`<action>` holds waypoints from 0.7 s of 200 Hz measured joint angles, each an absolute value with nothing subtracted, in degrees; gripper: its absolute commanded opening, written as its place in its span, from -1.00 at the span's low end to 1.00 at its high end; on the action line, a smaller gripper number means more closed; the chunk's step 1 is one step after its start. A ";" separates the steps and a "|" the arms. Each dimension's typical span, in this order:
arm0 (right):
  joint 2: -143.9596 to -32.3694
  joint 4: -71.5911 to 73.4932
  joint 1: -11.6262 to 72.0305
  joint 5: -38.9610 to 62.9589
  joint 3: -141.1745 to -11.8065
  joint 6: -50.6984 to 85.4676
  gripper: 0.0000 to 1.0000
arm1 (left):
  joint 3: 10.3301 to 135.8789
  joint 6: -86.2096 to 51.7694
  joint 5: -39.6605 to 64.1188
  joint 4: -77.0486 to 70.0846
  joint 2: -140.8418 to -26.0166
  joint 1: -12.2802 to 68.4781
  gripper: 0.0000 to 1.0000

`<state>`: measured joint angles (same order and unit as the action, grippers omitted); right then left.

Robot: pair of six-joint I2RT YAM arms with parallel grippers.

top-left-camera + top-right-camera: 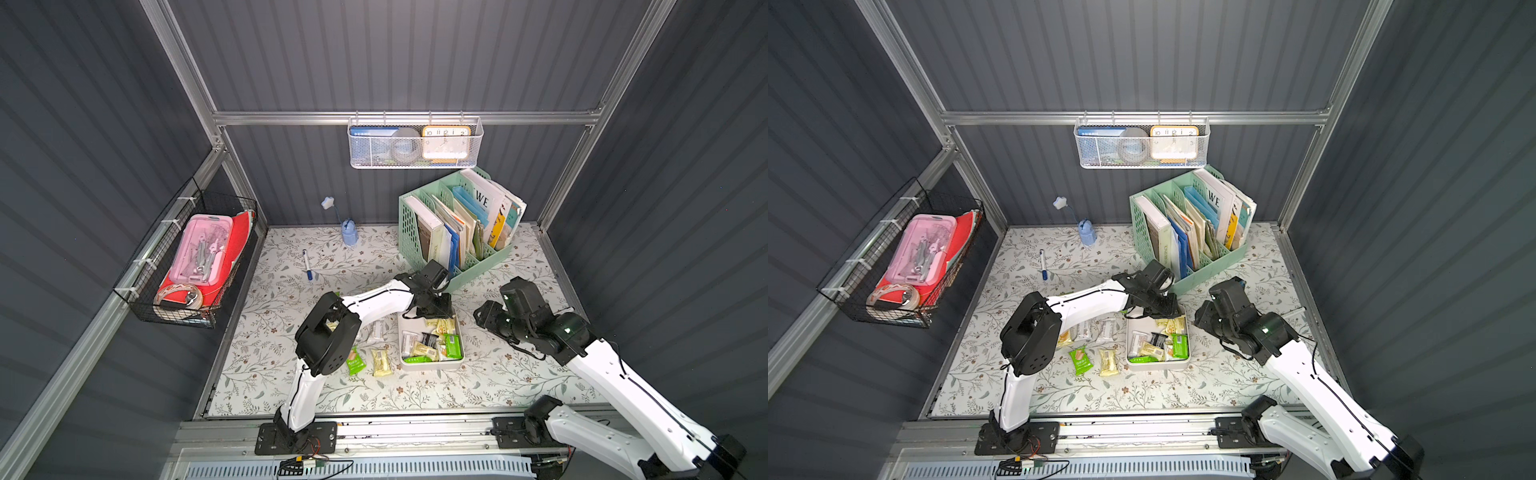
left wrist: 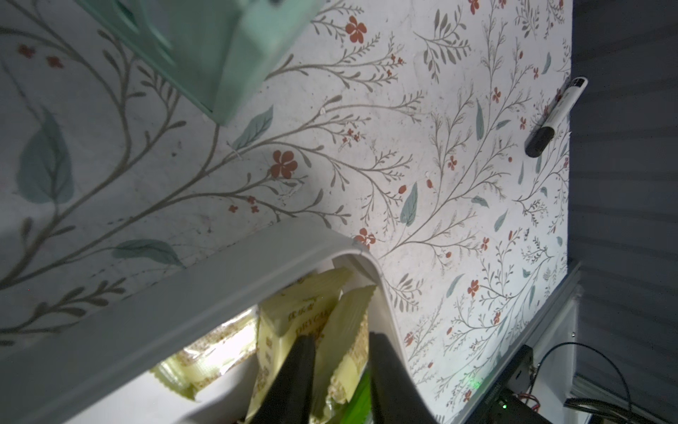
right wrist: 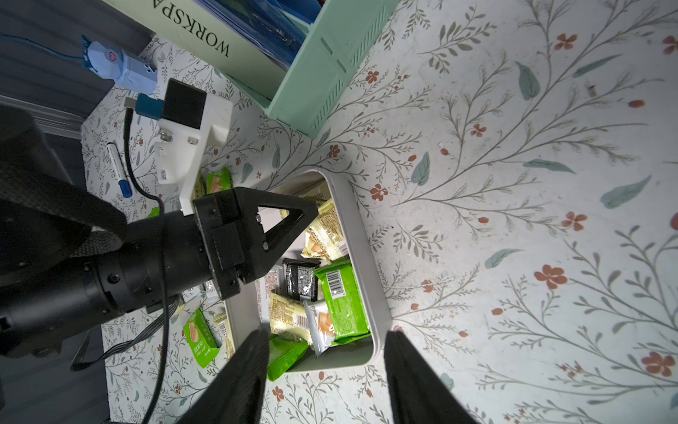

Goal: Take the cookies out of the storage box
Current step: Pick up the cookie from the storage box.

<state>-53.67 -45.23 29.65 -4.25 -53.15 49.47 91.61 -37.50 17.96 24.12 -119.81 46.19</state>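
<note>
Storage box [image 1: 432, 366]: sits mid-table on the floral table cover [image 1: 498, 374], just near of the mint file organizer [image 1: 409, 226], between the two arms.
Cookies [image 1: 434, 345]: most lie piled inside the box, green, pale yellow, white-silver and one black.
Cookies already out: a green one [image 1: 355, 361] and a pale yellow one [image 1: 381, 362] lie on the cover just left of the box, with white-silver ones farther back, partly under the left arm.
Left gripper [image 2: 341, 339]: reaches into the far right corner of the box, fingers on either side of a pale yellow packet [image 2: 350, 315]; I cannot tell whether they pinch it.
Right gripper [image 3: 326, 378]: hangs above the cover to the right of the box, fingers spread wide, holding nothing.
Marker pen [image 1: 307, 264]: lies on the far left of the cover, well apart from the box.
</note>
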 measured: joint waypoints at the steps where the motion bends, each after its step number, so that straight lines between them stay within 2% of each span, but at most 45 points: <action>1: -53.67 -45.23 29.65 -4.25 -53.15 49.47 0.12 | 91.61 -37.52 17.96 24.12 -119.81 46.19 -0.54; 42: -53.95 -45.21 29.65 -4.05 -53.17 49.45 0.11 | 91.61 -37.56 18.44 23.73 -119.81 46.19 -0.54; 80: -54.22 -45.19 29.65 -4.01 -53.25 49.43 0.12 | 91.61 -37.60 18.85 23.77 -120.01 46.19 -0.27; 103: -54.30 -45.19 29.65 -3.88 -53.25 49.43 0.12 | 91.61 -37.50 18.83 23.90 -120.70 46.19 -0.29; 140: -54.30 -45.19 29.65 -3.84 -53.25 49.43 0.12 | 91.61 -37.21 18.61 24.73 -121.69 46.19 -0.46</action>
<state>-54.30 -45.19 29.65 -3.84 -53.25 49.43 91.61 -37.21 18.61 24.73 -121.69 46.19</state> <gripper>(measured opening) 0.559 0.293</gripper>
